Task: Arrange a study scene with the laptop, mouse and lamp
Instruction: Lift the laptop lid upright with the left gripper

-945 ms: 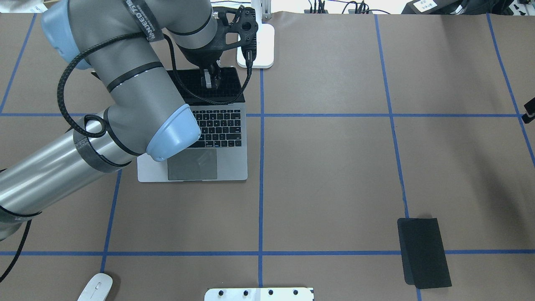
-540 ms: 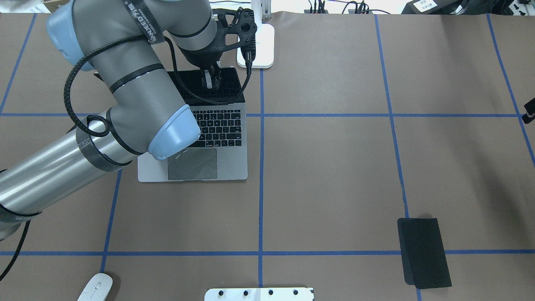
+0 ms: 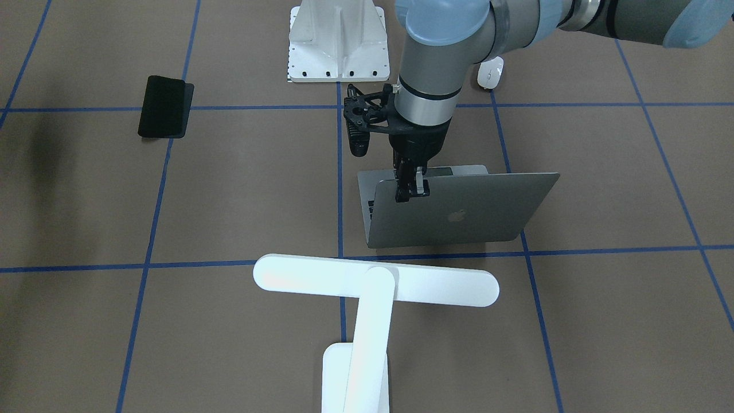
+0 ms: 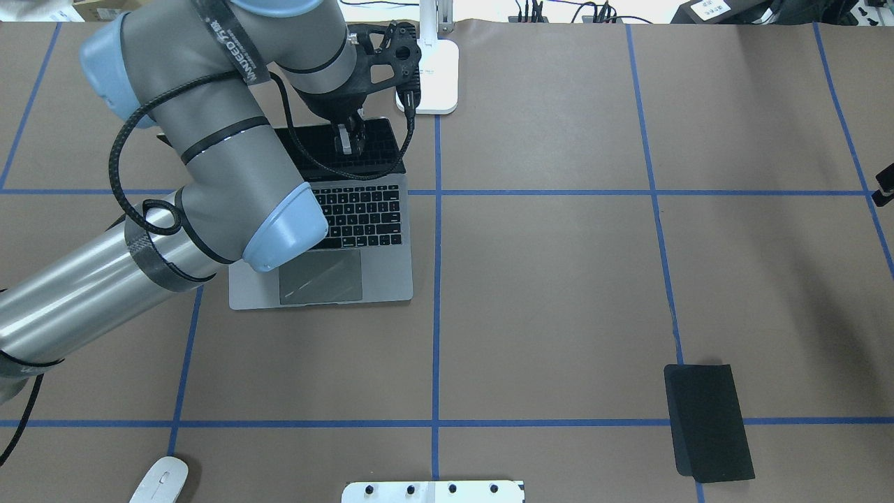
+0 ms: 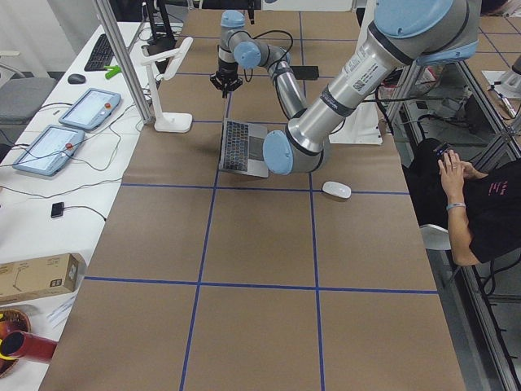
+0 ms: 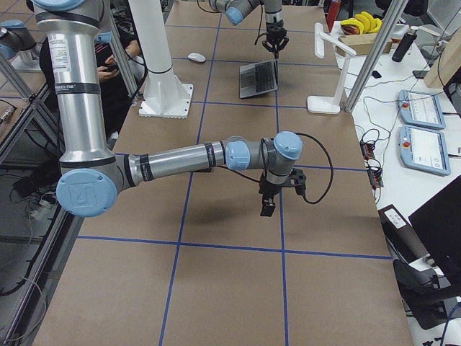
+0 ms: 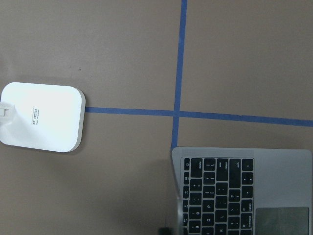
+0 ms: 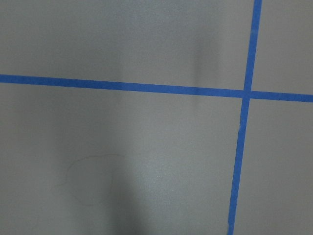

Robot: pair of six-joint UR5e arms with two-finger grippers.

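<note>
Grey-silver laptop (image 4: 387, 279) stands open near the worktop's edge opposite the robot, beside the lamp (image 3: 375, 287). The left gripper (image 3: 412, 192) is clamped on its lid's top edge. The mouse (image 4: 160, 478) lies by the robot-side edge. The right gripper (image 6: 268, 207) hangs over the worktop; whether its jaws are apart or closed I cannot tell.

A: Any logos?
B: Apple logo (image 3: 457, 215) on the laptop (image 3: 487, 198) lid.
A: Text?
B: White lettering on a black strap (image 4: 234, 52) on the left arm (image 4: 230, 161), can't read it. Small printed label (image 7: 35, 116) on the lamp (image 7: 54, 105) base, too small. Key legends on the keys (image 7: 215, 196), also too small.
</note>
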